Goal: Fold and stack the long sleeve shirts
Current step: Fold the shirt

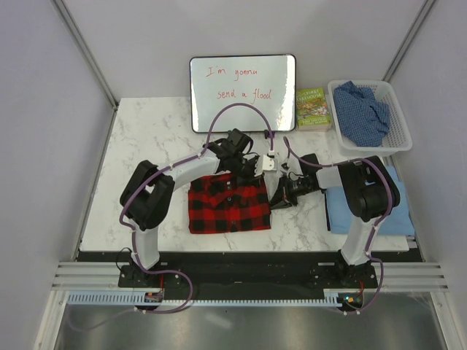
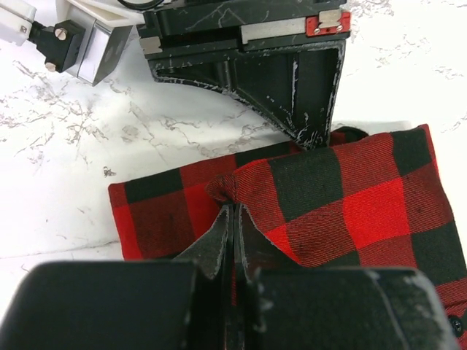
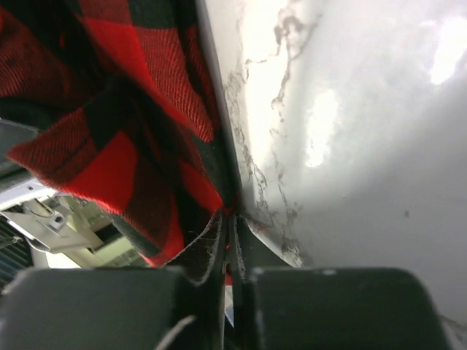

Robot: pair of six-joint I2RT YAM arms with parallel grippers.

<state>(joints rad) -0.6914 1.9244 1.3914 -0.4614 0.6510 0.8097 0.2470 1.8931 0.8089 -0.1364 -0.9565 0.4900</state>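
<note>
The red-and-black checked flannel shirt [image 1: 229,205] lies folded in the middle of the marble table. My left gripper [image 1: 246,169] is shut on its far edge; in the left wrist view the closed fingertips pinch a fold of the flannel [image 2: 232,208]. My right gripper [image 1: 281,197] is shut on the flannel's right edge, low at the table; the right wrist view shows cloth [image 3: 131,146] caught between its closed fingers. A folded light blue shirt [image 1: 365,211] lies at the right, under the right arm. A darker blue speckled shirt [image 1: 361,109] sits crumpled in the white basket [image 1: 398,138].
A whiteboard [image 1: 243,92] with red writing stands at the back. A green book [image 1: 314,108] lies beside it. The white basket stands at the back right corner. The right arm's gripper body [image 2: 248,44] shows close ahead in the left wrist view.
</note>
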